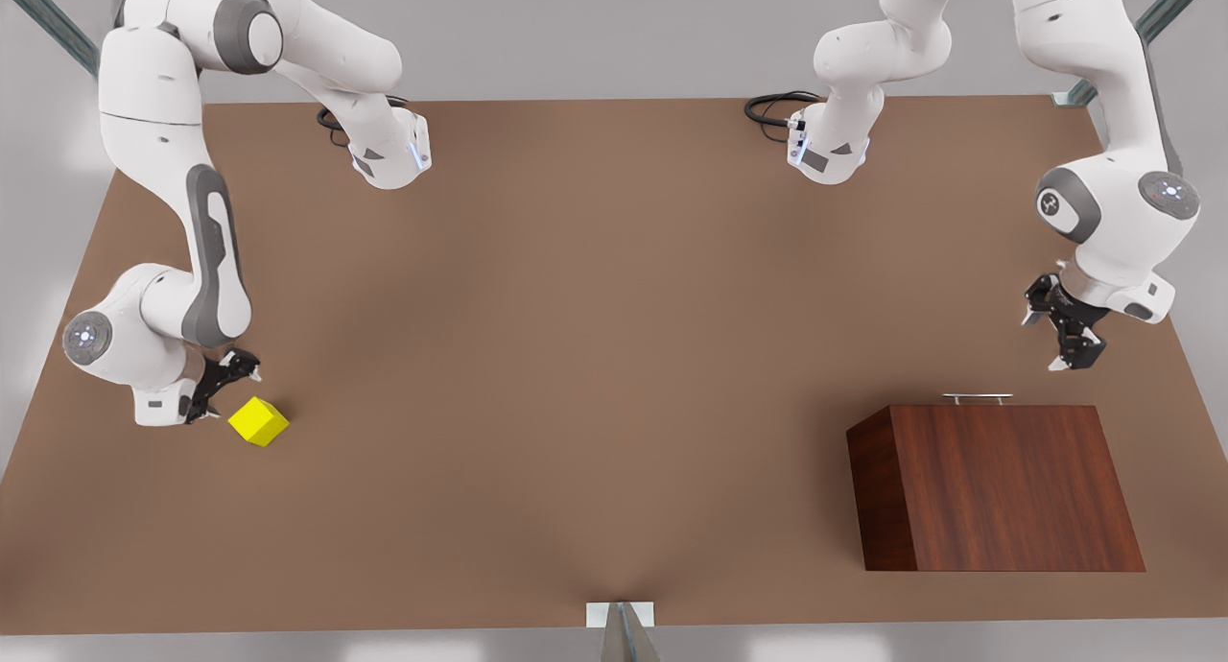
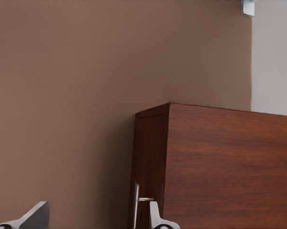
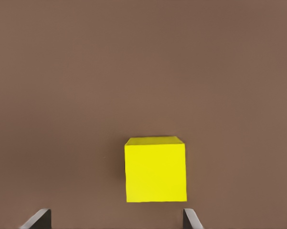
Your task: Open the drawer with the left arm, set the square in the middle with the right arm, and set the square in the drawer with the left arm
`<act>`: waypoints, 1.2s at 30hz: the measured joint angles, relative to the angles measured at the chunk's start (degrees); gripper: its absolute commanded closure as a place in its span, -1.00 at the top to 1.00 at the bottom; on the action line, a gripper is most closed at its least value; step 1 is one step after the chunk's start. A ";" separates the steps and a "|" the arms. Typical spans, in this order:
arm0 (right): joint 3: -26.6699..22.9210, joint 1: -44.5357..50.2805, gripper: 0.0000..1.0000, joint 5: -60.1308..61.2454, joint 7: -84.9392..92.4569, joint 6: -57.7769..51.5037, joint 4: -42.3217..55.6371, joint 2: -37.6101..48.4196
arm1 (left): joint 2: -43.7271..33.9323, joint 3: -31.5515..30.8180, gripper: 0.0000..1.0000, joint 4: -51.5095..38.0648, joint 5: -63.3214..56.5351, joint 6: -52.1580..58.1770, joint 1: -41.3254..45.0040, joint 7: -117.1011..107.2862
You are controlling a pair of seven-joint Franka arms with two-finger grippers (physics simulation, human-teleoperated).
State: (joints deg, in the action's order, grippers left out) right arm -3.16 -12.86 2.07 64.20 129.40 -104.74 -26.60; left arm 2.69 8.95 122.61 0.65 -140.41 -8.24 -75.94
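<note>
Left end effector open near drawer handle; right end effector open beside square.

Two glossy white arms with grey joint covers, black grippers (pale fingertips), black cables at the bases

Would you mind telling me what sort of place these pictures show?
Most likely a simulated tabletop test bench: a plain brown table against a blank grey backdrop, carrying a yellow cube and a wooden cabinet, with a white robot arm near each.
</note>
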 measured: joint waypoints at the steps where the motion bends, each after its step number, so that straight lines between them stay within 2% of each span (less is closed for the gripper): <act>1: -0.39 -0.39 1.00 0.28 3.49 0.11 1.33 -2.69 | 0.47 0.00 1.00 0.00 0.18 -0.34 1.88 0.00; 4: -1.06 0.28 1.00 4.28 6.33 0.14 2.26 -7.03 | 1.61 0.01 1.00 0.00 0.46 -0.61 17.93 0.00; 5: -1.10 0.28 1.00 5.52 6.50 -0.14 2.17 -7.54 | 1.70 0.01 1.00 0.00 0.49 -0.89 20.54 0.00; 8: -1.15 0.29 1.00 6.75 6.29 0.15 1.79 -7.77 | 2.28 0.01 1.00 0.00 0.83 -1.19 11.05 0.00; 11: -1.15 0.47 1.00 6.81 6.37 0.14 1.82 -6.98 | 2.93 0.01 1.00 0.33 1.39 -1.70 16.23 0.00; 14: -1.15 0.47 1.00 6.81 6.54 0.06 1.82 -6.35 | 3.77 0.01 1.00 0.61 2.17 -2.57 13.37 0.00; 18: -1.06 2.13 1.00 6.64 7.43 2.47 1.03 -6.53 | 3.10 0.09 1.00 4.78 3.47 -6.85 14.31 -0.18; 21: -1.05 2.14 1.00 6.72 7.53 3.37 0.62 -6.87 | 0.83 0.18 1.00 11.64 4.22 -13.78 14.09 -0.18; 26: -0.97 3.09 1.00 6.90 7.44 7.88 -1.08 -9.18 | 3.49 0.19 1.00 12.13 6.25 -18.33 13.98 -0.18; 27: -0.97 3.45 0.95 6.90 7.43 7.88 -1.08 -9.05 | 4.01 0.26 1.00 12.13 6.41 -18.99 13.41 -0.13; 29: -0.97 3.46 0.59 6.85 7.44 7.88 -1.08 -8.95 | 5.10 0.70 1.00 12.13 6.62 -20.05 12.16 0.54; 30: -0.97 3.46 0.55 6.84 7.43 7.84 -1.08 -8.76 | 5.18 1.65 1.00 12.13 6.67 -20.08 12.13 0.95; 31: -0.97 3.54 0.37 6.83 7.39 7.73 -1.08 -8.52 | 5.38 1.92 1.00 12.13 6.71 -20.08 11.91 0.97; 33: -0.98 4.16 0.35 6.90 6.48 7.37 -1.08 -8.41 | 5.32 2.28 1.00 12.13 6.76 -20.08 12.34 0.97; 34: -1.06 4.15 0.20 6.97 6.55 7.59 -1.54 -8.22 | 5.30 2.30 1.00 12.04 6.78 -20.09 12.05 0.97; 36: -1.06 4.19 0.20 7.51 6.33 7.42 -1.73 -7.90 | 4.89 2.45 1.00 11.82 6.76 -20.08 12.29 0.97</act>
State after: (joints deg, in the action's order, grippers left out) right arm -4.22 -8.66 9.58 70.53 136.82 -106.47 -34.49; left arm 7.58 11.40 134.43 7.41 -160.49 4.05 -74.97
